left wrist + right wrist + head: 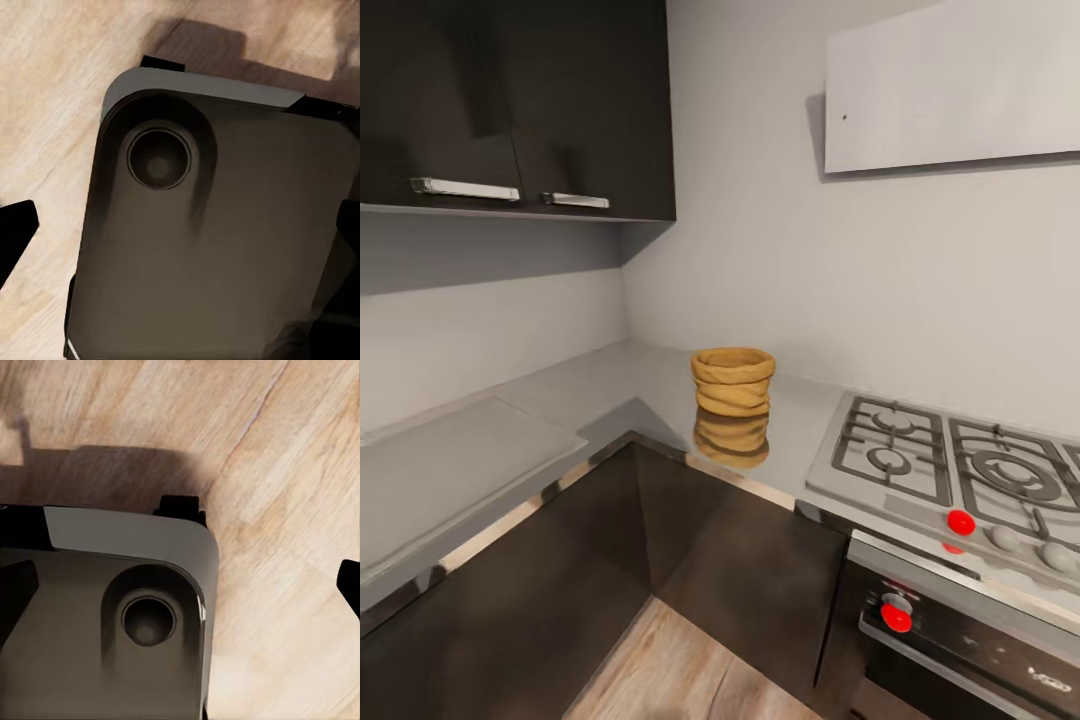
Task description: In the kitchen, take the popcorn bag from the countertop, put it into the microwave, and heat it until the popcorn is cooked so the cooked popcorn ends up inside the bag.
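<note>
Both end effectors point down over robot base (pixel 210 247) and wood floor (pixel 300 472); finger spread: cannot tell. Popcorn bag (pixel 733 381) upright on surface (pixel 610 385), far corner, left of hob (pixel 950 460). Untouched; grasp, microwave loading, heating all pending.

popcorn bag (pixel 733 379) on countertop (pixel 610 385) corner | hob (pixel 950 462) right

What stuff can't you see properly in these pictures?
- Inside of the popcorn bag, head view: its rim hides whatever it holds.
- Hob, head view: cut off by the right edge.
- Oven under it, head view: cut off by the right and bottom edges.
- Left gripper, left wrist view: one dark fingertip pokes in at the edge, the other is hard to tell, so open or shut is unclear.
- Right gripper, right wrist view: same, a fingertip at the edge.
</note>
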